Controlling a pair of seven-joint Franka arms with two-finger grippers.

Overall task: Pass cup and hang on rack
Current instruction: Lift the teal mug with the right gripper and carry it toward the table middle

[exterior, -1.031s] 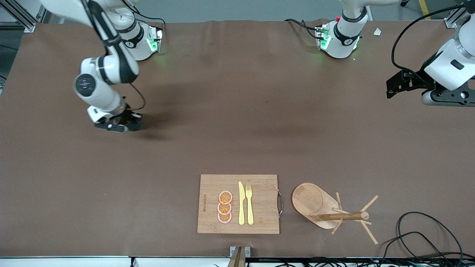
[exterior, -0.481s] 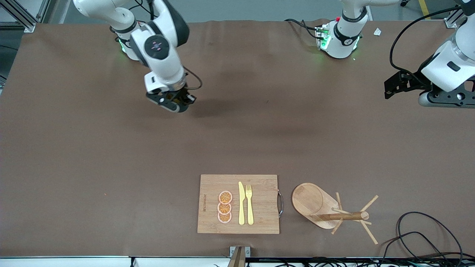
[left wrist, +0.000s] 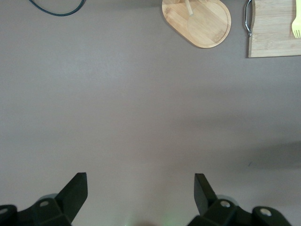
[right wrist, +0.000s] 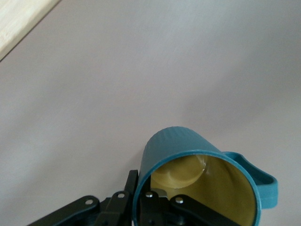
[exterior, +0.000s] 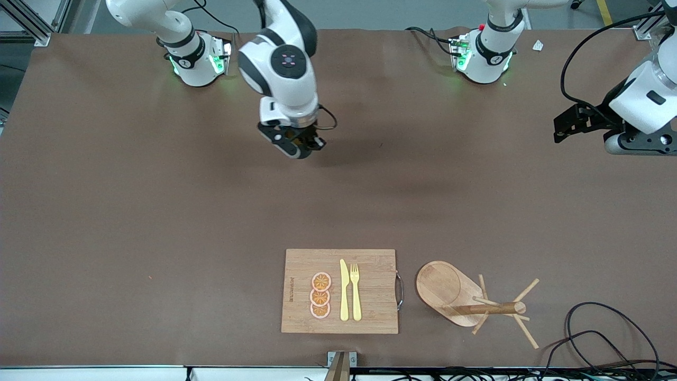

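**Cup held aloft over mid-table**

My right gripper (exterior: 302,146) hangs above bare brown table (exterior: 158,222), between the two arm bases' line and the cutting board (exterior: 339,291). Its fingers (right wrist: 155,197) pinch the rim of the cup (right wrist: 197,181), one inside the yellow wall, one outside; the loop handle points away from them. My left gripper (left wrist: 141,188) waits with jaws wide apart and empty at its own end. The rack (exterior: 465,296) stands upright beside the board.
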